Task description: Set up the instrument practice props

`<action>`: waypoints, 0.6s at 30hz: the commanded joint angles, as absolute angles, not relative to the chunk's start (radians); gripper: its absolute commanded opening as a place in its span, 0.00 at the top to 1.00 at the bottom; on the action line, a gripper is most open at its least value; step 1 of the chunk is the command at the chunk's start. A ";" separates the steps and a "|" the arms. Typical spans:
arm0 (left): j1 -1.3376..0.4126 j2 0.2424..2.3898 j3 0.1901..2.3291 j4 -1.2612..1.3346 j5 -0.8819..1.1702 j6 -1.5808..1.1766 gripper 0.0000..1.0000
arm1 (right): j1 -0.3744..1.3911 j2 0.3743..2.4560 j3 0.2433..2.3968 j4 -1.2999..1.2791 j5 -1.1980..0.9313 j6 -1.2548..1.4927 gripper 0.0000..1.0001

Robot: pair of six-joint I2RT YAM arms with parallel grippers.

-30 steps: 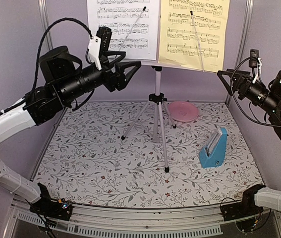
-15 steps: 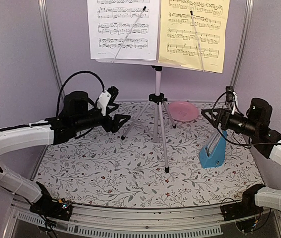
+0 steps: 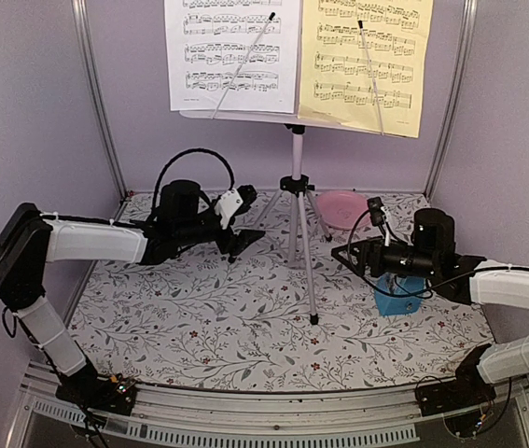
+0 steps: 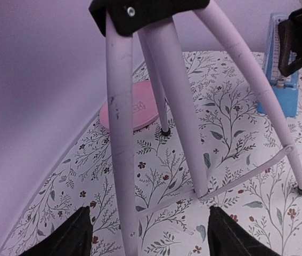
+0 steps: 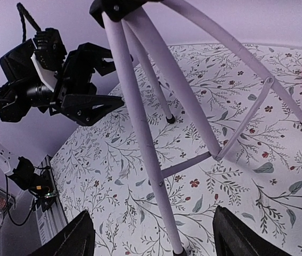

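My left gripper (image 3: 256,215) and right gripper (image 3: 344,258) hang with fingers apart, gripping nothing, on either side of the music stand (image 3: 296,154).

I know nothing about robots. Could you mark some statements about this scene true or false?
A white sheet and a yellow sheet sit on the music stand. True.
The blue metronome stands on the pink plate. False: it stands on the flowered tablecloth, apart from the plate.
The left gripper and right gripper are both open. True.
The stand lies tipped over. False: it stands upright.
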State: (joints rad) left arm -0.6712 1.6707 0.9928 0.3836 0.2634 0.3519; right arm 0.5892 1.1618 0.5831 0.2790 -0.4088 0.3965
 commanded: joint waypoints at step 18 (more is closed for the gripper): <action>-0.644 1.904 1.223 0.411 0.253 0.530 0.58 | 0.799 1.521 0.568 0.603 -0.246 0.511 0.22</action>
